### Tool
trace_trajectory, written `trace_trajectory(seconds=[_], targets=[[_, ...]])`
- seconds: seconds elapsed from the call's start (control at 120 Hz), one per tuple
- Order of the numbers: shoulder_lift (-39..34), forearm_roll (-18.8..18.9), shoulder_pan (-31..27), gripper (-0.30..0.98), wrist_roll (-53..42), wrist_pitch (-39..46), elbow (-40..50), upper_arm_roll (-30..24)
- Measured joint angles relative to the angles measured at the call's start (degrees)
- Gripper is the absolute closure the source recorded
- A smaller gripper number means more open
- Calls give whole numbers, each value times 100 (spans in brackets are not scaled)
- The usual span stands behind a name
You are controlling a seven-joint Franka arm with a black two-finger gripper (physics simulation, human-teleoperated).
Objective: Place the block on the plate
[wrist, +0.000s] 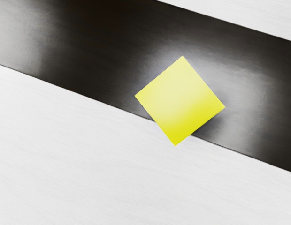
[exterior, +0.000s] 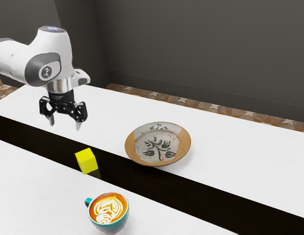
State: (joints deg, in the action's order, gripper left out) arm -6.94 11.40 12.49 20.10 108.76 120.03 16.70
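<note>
My gripper [exterior: 63, 125] hangs well above the table in the exterior view, pointing down, its two fingers spread with only air between them. The yellow block [exterior: 87, 160] rests below it on the dark stripe, a little toward the exterior view's right. Farther to the exterior view's right lies the round plate [exterior: 158, 143], orange-rimmed with dark floral drawings, apart from the block. From the hand's camera, the block [wrist: 180, 101] appears from above, overlapping the stripe's edge.
A teal cup [exterior: 109, 211] with latte art stands near the block, closer to the exterior camera. The white table [exterior: 230, 152] is crossed by a dark stripe [exterior: 191, 196]. A grey wall [exterior: 206, 54] rises behind the table.
</note>
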Motion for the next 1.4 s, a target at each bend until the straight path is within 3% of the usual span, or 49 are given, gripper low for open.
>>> trace_trajectory(seconds=[0.267, 0.733, 1.4], targets=[[347, -24, 44, 0, 1460, 1095, 762, 189], [1248, -871, 125, 0, 3459, 2120, 835, 215], [2212, -971, -298, 0, 3479, 2618, 244, 211]])
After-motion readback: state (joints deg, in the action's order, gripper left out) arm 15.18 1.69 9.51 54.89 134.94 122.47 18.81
